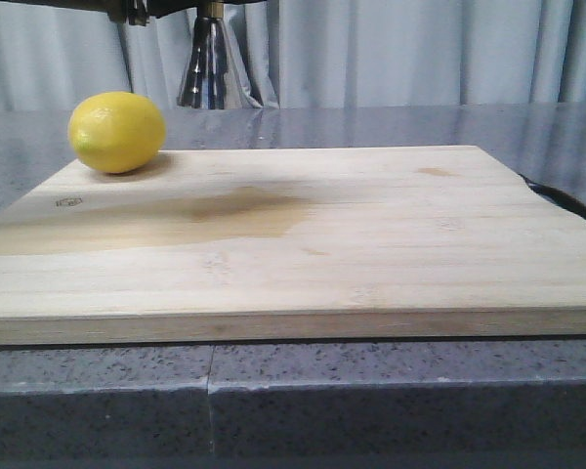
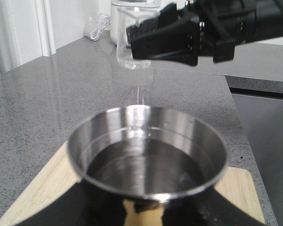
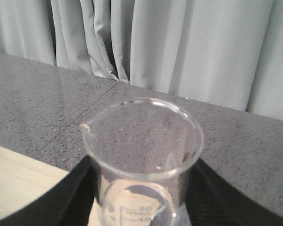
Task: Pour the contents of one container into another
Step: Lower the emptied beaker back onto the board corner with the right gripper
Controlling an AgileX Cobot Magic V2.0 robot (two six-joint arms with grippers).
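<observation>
My left gripper (image 2: 146, 213) is shut on the steel jigger (image 2: 148, 141), held up over the wooden board, its cup open upward with clear liquid inside. In the front view only the jigger's lower cone (image 1: 209, 70) shows at the top edge. My right gripper (image 3: 141, 190) is shut on the clear glass beaker (image 3: 141, 179), one black finger on each side. In the left wrist view the beaker (image 2: 132, 42) is held upright just beyond and above the jigger's rim. Nothing falls from it toward the cup. The beaker looks nearly empty.
A yellow lemon (image 1: 117, 131) sits on the far left corner of the wooden cutting board (image 1: 371, 234), which has a damp stain. The board lies on a grey stone counter (image 1: 371, 391) with curtains behind. A dark sink (image 2: 264, 136) lies to the right.
</observation>
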